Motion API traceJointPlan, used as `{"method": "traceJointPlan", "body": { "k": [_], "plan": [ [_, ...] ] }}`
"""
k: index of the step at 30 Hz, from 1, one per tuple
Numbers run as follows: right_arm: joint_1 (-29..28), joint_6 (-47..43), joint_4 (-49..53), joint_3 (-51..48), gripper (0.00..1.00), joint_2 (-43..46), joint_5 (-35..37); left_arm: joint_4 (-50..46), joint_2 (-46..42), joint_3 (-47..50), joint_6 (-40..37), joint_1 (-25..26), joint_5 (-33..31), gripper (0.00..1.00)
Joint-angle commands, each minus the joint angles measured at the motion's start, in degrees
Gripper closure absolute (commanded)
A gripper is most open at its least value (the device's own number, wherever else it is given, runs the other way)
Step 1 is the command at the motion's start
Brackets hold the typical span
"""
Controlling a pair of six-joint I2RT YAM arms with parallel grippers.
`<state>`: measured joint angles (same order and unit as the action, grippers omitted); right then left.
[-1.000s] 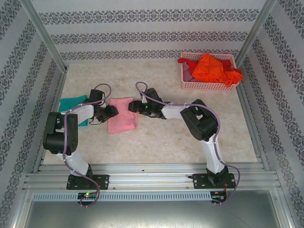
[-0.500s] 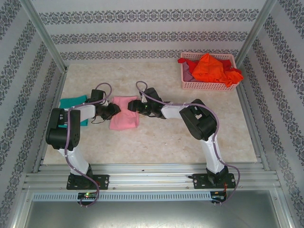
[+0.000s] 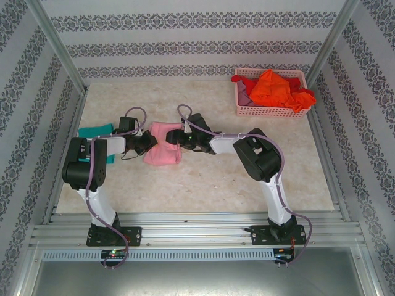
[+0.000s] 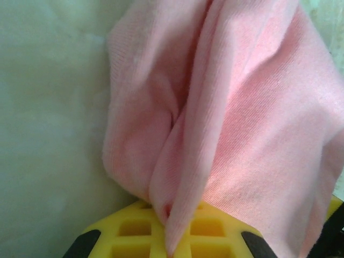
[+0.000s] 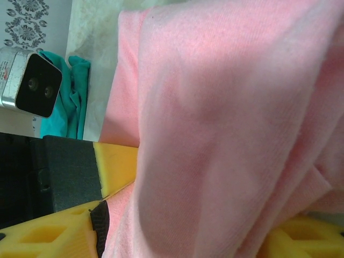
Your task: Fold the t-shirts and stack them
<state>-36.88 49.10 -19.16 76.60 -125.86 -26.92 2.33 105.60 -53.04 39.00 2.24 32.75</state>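
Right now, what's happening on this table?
Both arms are working on the pink t-shirt, left of the middle of the table. The left gripper is shut on its left edge, bunching the cloth. The right gripper has the opposite edge between its fingers; it is part open, not clamped. A teal t-shirt lies by the left edge, and the pink basket in the far right corner holds red and orange t-shirts.

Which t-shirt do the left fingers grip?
The pink t-shirt, bunched mid-table; the teal one lies farther left, the orange one in the basket.
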Motion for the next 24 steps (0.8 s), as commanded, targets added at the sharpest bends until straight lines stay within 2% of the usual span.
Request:
{"method": "traceJointPlan", "body": {
  "k": [1, 8, 15, 24],
  "plan": [
    [1.1, -2.7, 0.3, -3.3, 0.35, 3.9, -0.4, -4.7, -2.1, 1.4, -5.1, 0.1, -8.0, 1.0],
    [3.6, -6.9, 1.7, -9.3, 0.33, 11.0, 3.2, -9.5, -10.6, 2.2, -16.7, 0.0, -12.4, 1.0],
    [3.2, -9.8, 0.6, -10.5, 0.33, 12.0, 1.1, -10.6, -18.7, 4.1, -26.0, -0.3, -20.7, 1.0],
    [2.2, -13.7, 1.2, -7.5, 0.33, 11.9, -1.7, -16.9, -22.7, 1.8, -34.1, -2.3, -28.4, 1.0]
  ]
}}
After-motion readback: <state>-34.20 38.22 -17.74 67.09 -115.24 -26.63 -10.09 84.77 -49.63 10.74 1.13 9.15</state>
